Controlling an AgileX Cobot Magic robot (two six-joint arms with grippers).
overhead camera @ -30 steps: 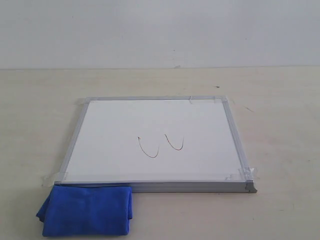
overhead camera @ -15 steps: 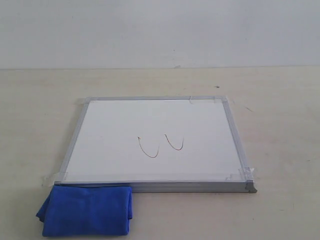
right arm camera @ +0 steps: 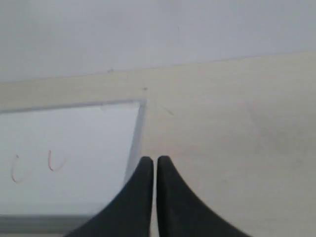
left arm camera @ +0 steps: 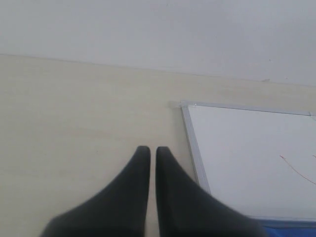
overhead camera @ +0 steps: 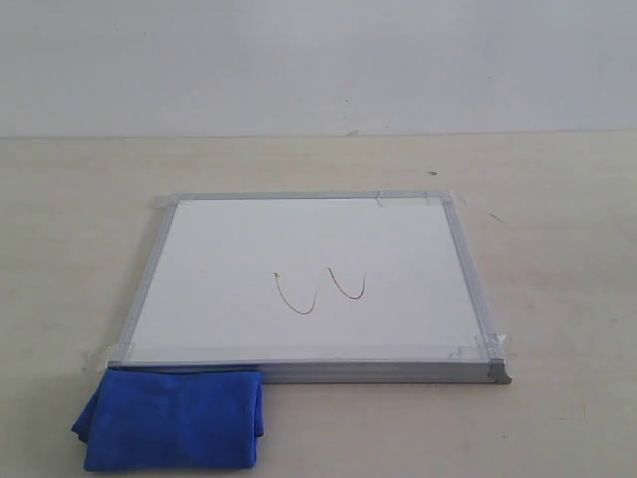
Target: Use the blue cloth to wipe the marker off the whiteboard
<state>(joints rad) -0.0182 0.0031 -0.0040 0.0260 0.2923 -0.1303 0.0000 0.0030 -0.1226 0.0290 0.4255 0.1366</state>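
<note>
The board [overhead camera: 229,249] lies flat on the pale table [overhead camera: 557,249], taped at its corners, and the marker [overhead camera: 318,291], a thin brown "W" squiggle, sits a little below its middle. The cloth [overhead camera: 171,418] lies folded on the table, touching the board's near left corner, its top edge along the frame. The left gripper [left arm camera: 149,150] is held up and back from the board, pointing forward, its dark fingers pressed almost together, only a thin slit between them, holding nothing. The right gripper [right arm camera: 151,160] is also held up and back from the board, pointing forward, its fingers likewise pressed close and empty.
</note>
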